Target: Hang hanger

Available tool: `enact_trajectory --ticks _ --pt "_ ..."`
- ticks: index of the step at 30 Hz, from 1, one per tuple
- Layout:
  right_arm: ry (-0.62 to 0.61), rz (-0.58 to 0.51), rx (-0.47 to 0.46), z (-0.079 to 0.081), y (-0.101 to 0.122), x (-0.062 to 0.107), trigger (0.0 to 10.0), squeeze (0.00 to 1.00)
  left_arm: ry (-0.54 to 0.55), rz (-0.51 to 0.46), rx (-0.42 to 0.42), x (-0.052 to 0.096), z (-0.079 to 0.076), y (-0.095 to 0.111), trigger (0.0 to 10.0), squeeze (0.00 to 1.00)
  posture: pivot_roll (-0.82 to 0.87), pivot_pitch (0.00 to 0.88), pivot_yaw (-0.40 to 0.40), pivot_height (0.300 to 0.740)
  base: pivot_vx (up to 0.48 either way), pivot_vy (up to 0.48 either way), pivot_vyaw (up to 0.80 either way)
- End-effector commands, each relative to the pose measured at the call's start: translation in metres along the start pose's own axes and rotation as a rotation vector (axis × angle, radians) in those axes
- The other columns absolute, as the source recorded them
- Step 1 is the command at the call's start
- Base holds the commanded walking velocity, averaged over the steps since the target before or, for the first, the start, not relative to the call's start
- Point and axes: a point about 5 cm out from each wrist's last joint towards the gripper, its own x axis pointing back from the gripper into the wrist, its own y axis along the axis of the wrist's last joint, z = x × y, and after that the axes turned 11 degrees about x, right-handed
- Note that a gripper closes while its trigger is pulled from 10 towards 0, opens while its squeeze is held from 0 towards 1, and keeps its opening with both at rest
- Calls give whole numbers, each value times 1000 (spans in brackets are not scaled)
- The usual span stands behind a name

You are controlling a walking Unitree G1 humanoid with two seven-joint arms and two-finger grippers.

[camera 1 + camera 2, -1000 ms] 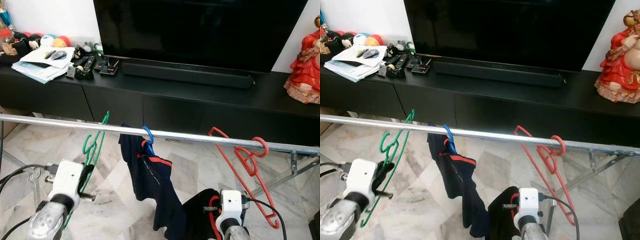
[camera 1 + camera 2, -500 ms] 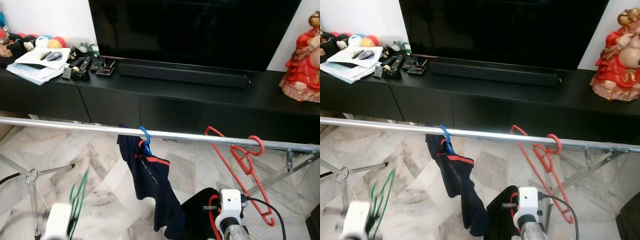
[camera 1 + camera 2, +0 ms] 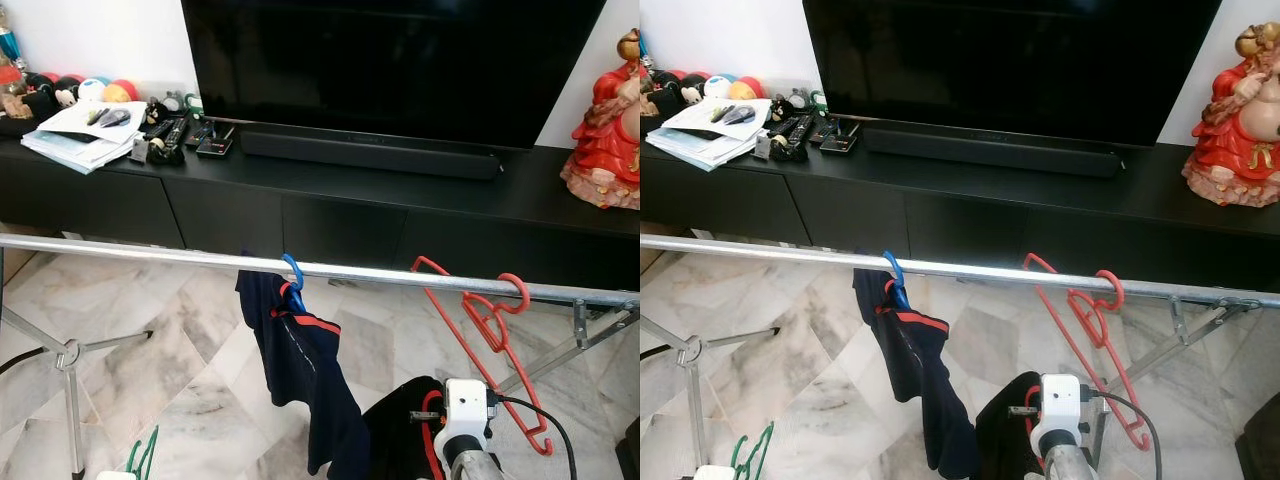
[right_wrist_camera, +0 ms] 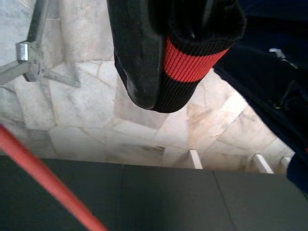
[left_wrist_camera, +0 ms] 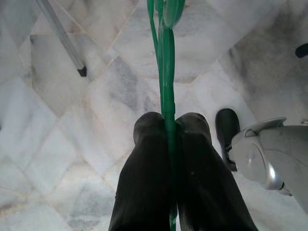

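A thin green hanger (image 5: pixel 164 72) is pinched between the two black fingers of my left gripper (image 5: pixel 168 126), which is shut on it low over the marble floor. Its top peeks up at the bottom left of the eye views as the green hanger (image 3: pixel 141 460). The steel rail (image 3: pixel 150 252) crosses in front of me. A blue hanger (image 3: pixel 294 272) with a navy garment (image 3: pixel 302 365) hangs on it, and an empty red hanger (image 3: pixel 492 322) hangs further right. My right gripper (image 4: pixel 166 72) is shut on a black garment with a red band (image 4: pixel 191 57), low below the rail.
Behind the rail stands a long black TV console (image 3: pixel 330 200) with a TV (image 3: pixel 390 60), a soundbar (image 3: pixel 370 152), papers and remotes (image 3: pixel 95 130) and a red figurine (image 3: pixel 605 120). The rack's tripod leg (image 3: pixel 66 356) stands at the left and a folding strut (image 3: pixel 585 335) at the right.
My left arm has dropped from rail height to the bottom edge of the view, carrying the green hanger down away from the rail. The right arm has stayed put.
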Motion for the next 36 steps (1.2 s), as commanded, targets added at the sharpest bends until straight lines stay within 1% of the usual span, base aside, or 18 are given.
enact_trajectory --ticks 1,6,10,21,34,36 --pt "-35 -6 -5 -6 0 1 10000 0 -4 29 -4 2 -1 -11 10000 0 5 72 -3 740 0 0 0" --pt "-49 -2 -2 -9 0 0 10000 0 -15 31 5 1 -9 -13 10000 0 6 78 -10 740 -194 0 0" --pt "-56 3 -3 -10 0 0 10000 0 -18 33 11 1 -12 -15 10000 0 7 87 -14 740 -262 0 0" --pt "-66 13 -4 -10 -2 2 10000 0 -11 50 16 2 -13 -23 10000 0 7 96 -16 740 -273 0 0" --pt "-67 17 -2 -10 -3 2 10000 0 -2 38 25 2 -13 -22 10000 0 8 109 -18 740 0 0 0" --pt "-68 19 -2 -10 -3 2 10000 0 -7 31 41 2 -14 -21 10000 0 8 109 -18 740 0 0 0"
